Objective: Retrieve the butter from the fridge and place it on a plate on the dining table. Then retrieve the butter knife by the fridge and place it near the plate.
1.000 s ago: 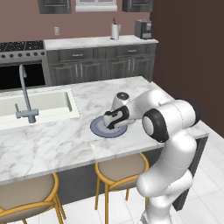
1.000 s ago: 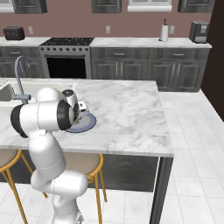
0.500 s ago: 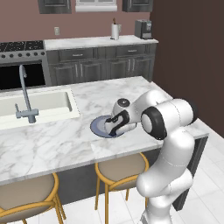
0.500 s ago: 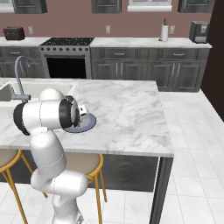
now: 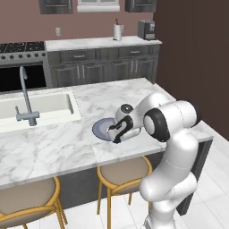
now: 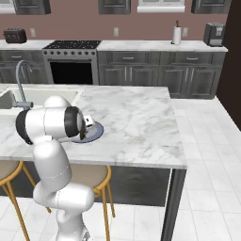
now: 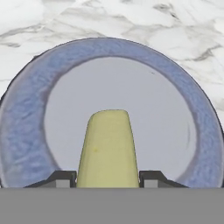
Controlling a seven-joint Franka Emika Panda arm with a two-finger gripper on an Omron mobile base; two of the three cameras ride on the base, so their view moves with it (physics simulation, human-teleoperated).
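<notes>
**Butter over the plate, gripper clamped on it**

The table [image 5: 67,143] is a big white marble island with grey veins and a dark base. A sink [image 5: 40,107] is sunk into its far-left part, with one curved grey faucet [image 5: 26,100] beside it. Behind it runs a wall of grey cabinets [image 6: 155,75] under a pale counter, with one black stove [image 6: 70,61] built in, and the wall above is a brownish mauve. The floor is white tile [image 6: 207,155].

Counting stuff: one plate [image 5: 102,129], bluish-grey with a darker rim, sitting on the marble near the front edge. One stick of butter [image 7: 108,151], pale yellow, sticking out over the plate's middle in the hand view (I can't tell if it's touching the plate or just above it). Two stools [image 5: 123,172] with brown seats and orange-yellow legs are tucked under the near side in the left view. On the back counter there's one paper towel roll [image 5: 117,31], one coffee machine [image 5: 146,29] and one toaster [image 6: 14,35].

The gripper [image 7: 108,178] is closed on the butter, one dark fingertip [image 7: 61,178] pressed on each side of the stick. In the base views the hand hangs low over the plate.
</notes>
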